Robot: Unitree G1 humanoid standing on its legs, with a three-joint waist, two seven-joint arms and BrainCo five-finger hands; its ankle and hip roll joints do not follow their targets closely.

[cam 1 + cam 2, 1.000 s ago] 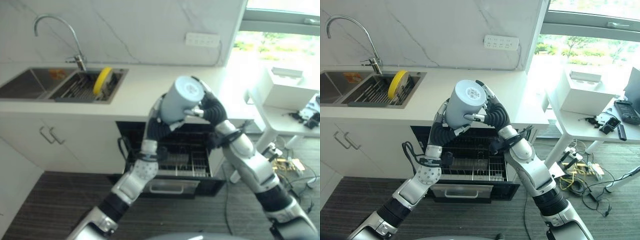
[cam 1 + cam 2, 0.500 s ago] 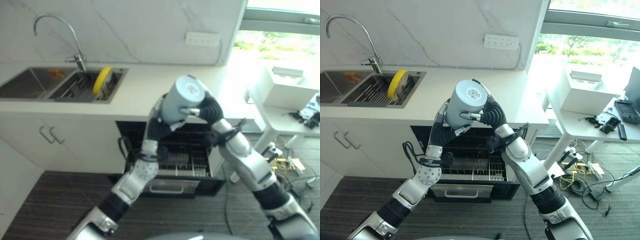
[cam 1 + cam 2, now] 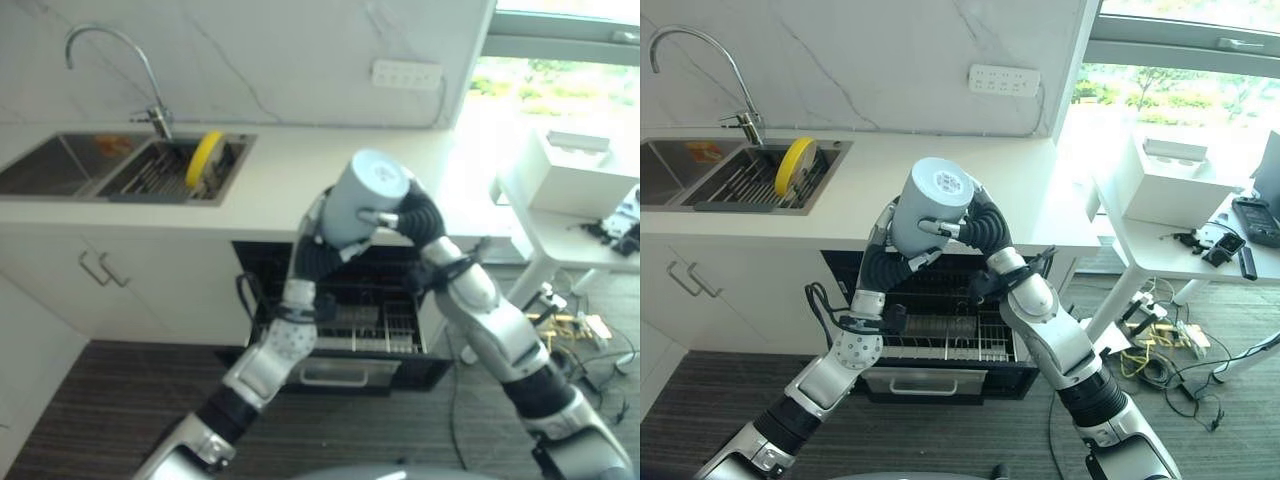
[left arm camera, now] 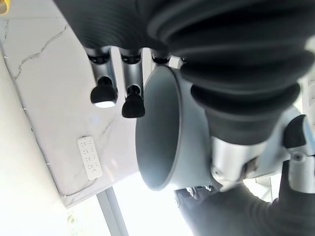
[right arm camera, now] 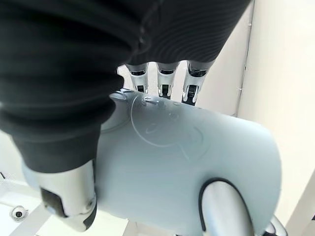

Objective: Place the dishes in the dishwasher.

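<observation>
A pale blue-grey cup (image 3: 931, 205) is held up in the air above the open dishwasher (image 3: 940, 340), lying on its side with its base turned up toward me. My left hand (image 3: 883, 262) grips it from below and the left, its fingers (image 4: 132, 101) lying along the cup's (image 4: 162, 132) rim. From the right, my right hand (image 3: 983, 228) closes on the cup (image 5: 187, 167) too, fingers (image 5: 166, 81) over its far side and thumb (image 5: 224, 209) on the near side. A yellow plate (image 3: 793, 165) stands on edge in the sink rack.
The dishwasher's wire rack (image 3: 365, 320) is pulled out under the white counter (image 3: 870, 205). A sink (image 3: 700, 175) with a tall faucet (image 3: 700, 55) lies at the left. A white table (image 3: 1180, 250) with a box and small items stands to the right.
My right forearm has swung a little to the left, closer to the cup. The cup and my left hand have stayed where they were.
</observation>
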